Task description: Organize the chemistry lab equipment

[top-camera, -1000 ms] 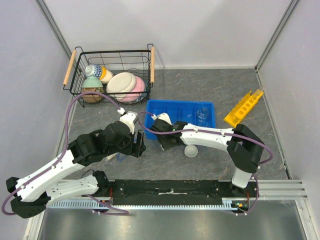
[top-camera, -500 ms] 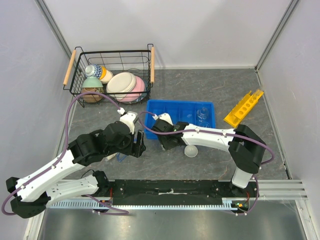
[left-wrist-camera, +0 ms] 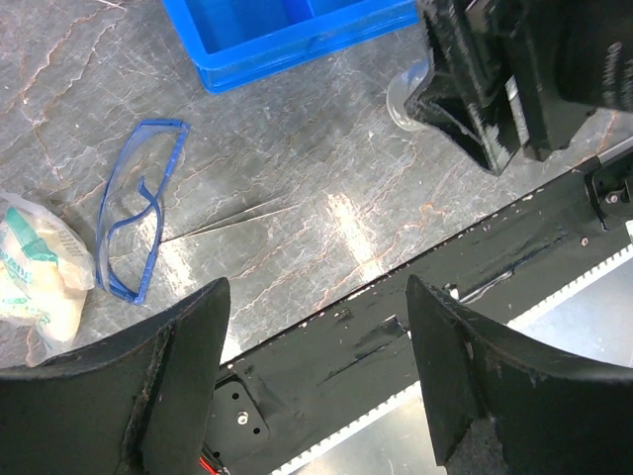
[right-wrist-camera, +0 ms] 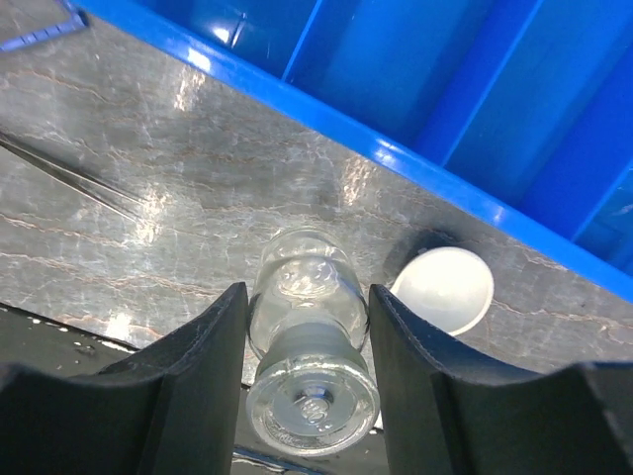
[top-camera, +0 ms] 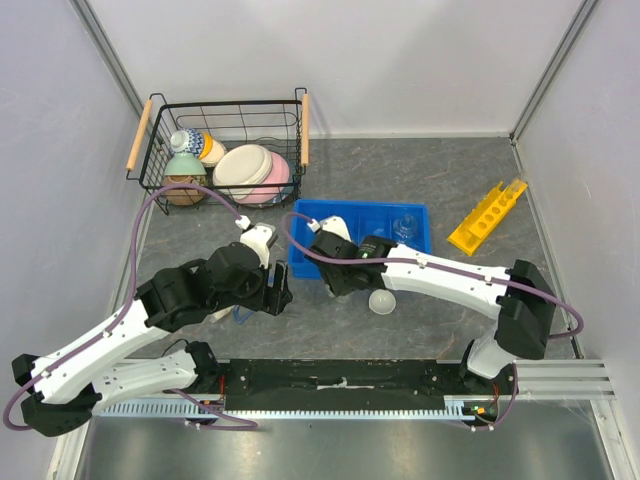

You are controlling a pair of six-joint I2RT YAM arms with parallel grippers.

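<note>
The right gripper (right-wrist-camera: 309,297) is clenched on a glass vial (right-wrist-camera: 309,341). The vial lies lengthwise between the 2 fingers, its round end toward the wrist camera and both sides against the pads. Just past its far end, to the right, a white dish (right-wrist-camera: 445,289) rests on the table (right-wrist-camera: 198,188), near the blue tray's (right-wrist-camera: 475,188) front wall. A pair of thin tweezers (right-wrist-camera: 69,178) lies on the table to the left. The left gripper (left-wrist-camera: 316,336) hangs released, fingers wide apart, with blue goggles (left-wrist-camera: 138,223) and a bag (left-wrist-camera: 35,267) beyond it. Farther off, a flask (top-camera: 405,226) stands at the tray's right end. The yellow rack (top-camera: 487,215) lies apart to the right, and a wire basket (top-camera: 225,105) of bowls sits far left.
</note>
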